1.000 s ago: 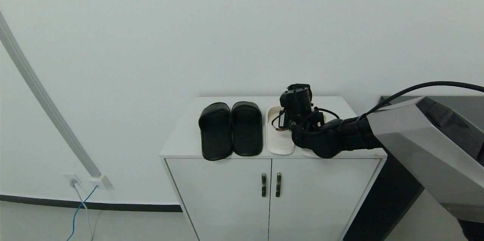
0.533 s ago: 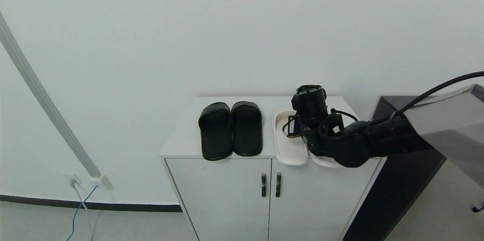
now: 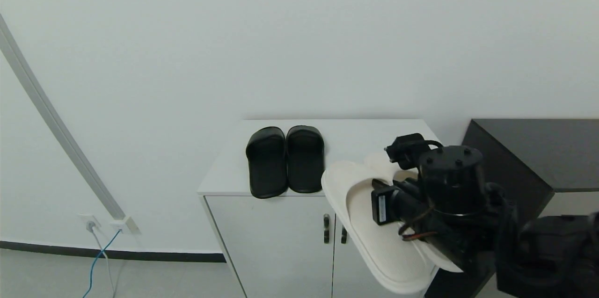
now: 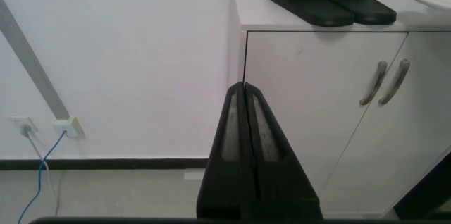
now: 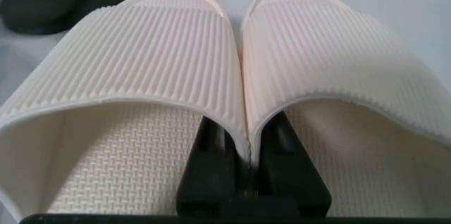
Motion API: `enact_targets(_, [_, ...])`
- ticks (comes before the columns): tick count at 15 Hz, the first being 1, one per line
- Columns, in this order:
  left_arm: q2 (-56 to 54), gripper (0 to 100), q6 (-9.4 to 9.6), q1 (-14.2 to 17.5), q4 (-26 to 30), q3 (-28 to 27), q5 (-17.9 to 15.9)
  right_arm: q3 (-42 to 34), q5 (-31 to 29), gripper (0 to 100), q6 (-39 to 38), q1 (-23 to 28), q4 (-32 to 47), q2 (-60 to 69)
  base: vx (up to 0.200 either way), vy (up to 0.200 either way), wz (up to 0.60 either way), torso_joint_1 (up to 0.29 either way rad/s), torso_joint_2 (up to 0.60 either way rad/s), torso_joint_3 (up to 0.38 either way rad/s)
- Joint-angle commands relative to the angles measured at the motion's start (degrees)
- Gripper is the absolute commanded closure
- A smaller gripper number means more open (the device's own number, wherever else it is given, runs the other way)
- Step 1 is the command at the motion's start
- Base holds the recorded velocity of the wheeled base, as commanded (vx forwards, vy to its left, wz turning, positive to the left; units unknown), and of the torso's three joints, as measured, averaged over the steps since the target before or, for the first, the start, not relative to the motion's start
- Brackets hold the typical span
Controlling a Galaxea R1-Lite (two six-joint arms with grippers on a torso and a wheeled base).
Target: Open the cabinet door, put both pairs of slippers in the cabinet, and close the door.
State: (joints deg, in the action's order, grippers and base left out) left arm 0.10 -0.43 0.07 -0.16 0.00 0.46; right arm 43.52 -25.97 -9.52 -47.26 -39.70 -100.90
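Black left gripper [image 4: 244,90]: fingers pressed together on nothing, low off the left corner of the cabinet [image 4: 310,111] — free, I judge, for a handle.
Black slippers [image 3: 285,160]: side by side on the cabinet top's left half, near ends at the front edge.
Door handles [image 3: 326,228]: both doors shut; open floor in front for the swing.
Cream slippers [image 3: 374,242]: off the top, tilted before the right door.
Right gripper [image 5: 246,146]: pinching the pair's inner strap edges together — one grasp carries both.
Dark table [image 3: 529,148]: just beside the cabinet's right side, likely crowding that arm.
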Motion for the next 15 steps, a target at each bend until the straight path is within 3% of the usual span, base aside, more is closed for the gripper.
enact_targets(1, [-0.01, 100, -0.01, 0.01, -0.02, 0.00, -0.02, -9.07, 7.25, 100, 0.64, -1.96, -2.83, 9.32, 0.000, 0.000, 0.00, 0.000, 0.00, 0.000])
enact_targets(3, [-0.01, 100, -0.01, 0.01, -0.02, 0.00, 0.06, -13.64, 13.49, 100, 0.82, -1.96, -4.77, 12.22, 0.000, 0.000, 0.00, 0.000, 0.00, 0.000])
enact_targets(8, [-0.01, 100, -0.01, 0.01, -0.02, 0.00, -0.02, -23.22, 23.77, 100, 12.86, -0.90, -15.84, 12.92, 0.000, 0.000, 0.00, 0.000, 0.00, 0.000])
enact_targets(13, [-0.01, 100, -0.01, 0.01, -0.02, 0.00, -0.02, -23.57, 24.91, 100, 12.86, -0.90, -15.84, 12.84, 0.000, 0.000, 0.00, 0.000, 0.00, 0.000])
enact_targets(15, [-0.01, 100, -0.01, 0.01, -0.02, 0.00, -0.02, -23.66, 25.00, 100, 12.86, -0.90, -15.75, 12.84, -0.200, 0.000, 0.00, 0.000, 0.00, 0.002])
